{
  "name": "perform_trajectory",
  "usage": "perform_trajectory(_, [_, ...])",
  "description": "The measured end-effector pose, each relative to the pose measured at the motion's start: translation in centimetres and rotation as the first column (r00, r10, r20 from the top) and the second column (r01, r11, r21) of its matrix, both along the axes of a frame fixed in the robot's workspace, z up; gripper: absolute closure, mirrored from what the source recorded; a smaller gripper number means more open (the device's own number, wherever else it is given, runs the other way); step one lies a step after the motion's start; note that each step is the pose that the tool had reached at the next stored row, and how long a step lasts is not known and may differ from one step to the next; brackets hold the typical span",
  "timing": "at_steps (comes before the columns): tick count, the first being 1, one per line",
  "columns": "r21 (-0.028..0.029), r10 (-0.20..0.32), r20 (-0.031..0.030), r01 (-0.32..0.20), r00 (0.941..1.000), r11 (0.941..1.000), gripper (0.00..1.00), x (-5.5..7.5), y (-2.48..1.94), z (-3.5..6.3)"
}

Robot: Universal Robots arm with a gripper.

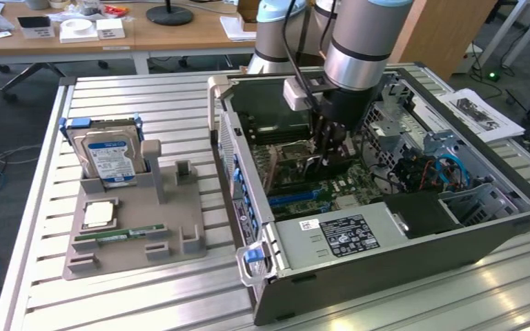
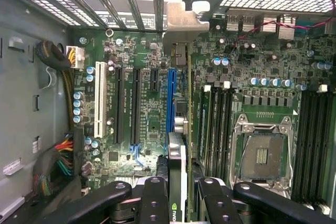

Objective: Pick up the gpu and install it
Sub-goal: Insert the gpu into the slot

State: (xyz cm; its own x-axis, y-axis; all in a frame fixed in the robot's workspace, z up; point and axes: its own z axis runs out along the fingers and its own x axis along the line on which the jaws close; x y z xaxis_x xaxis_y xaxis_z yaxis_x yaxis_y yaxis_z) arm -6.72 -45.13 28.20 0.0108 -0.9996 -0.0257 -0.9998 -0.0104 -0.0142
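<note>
The gpu [image 2: 178, 145] stands edge-on between my fingers, a thin dark card with a green logo near the grip. Its silver bracket [image 2: 184, 22] reaches the rear slot openings of the case. My gripper [image 2: 181, 195] is shut on the card's upper edge, with black fingers [image 2: 154, 198] on either side. The card runs right alongside the blue slot [image 2: 170, 95] on the motherboard; whether it is seated I cannot tell. In the exterior view my gripper [image 1: 330, 155] reaches down into the open computer case [image 1: 246, 200], low over the motherboard [image 1: 339, 186].
A grey fixture [image 1: 168, 227] on the exterior view's left holds a hard drive [image 1: 110, 157], a processor [image 1: 99, 214] and a green memory stick [image 1: 118, 236]. Inside the case are an open processor socket [image 2: 262, 156], cable bundles [image 2: 63, 156] and a power supply [image 1: 339, 238].
</note>
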Motion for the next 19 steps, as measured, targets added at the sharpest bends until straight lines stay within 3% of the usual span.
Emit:
perform_trajectory(12, [-0.0001,0.0,0.0,0.0,1.0,1.0,0.73,-0.68,-0.01,-0.22])
perform_trajectory(19, [0.0001,0.0,0.0001,0.0,1.0,1.0,0.73,-0.83,-0.24,-0.32])
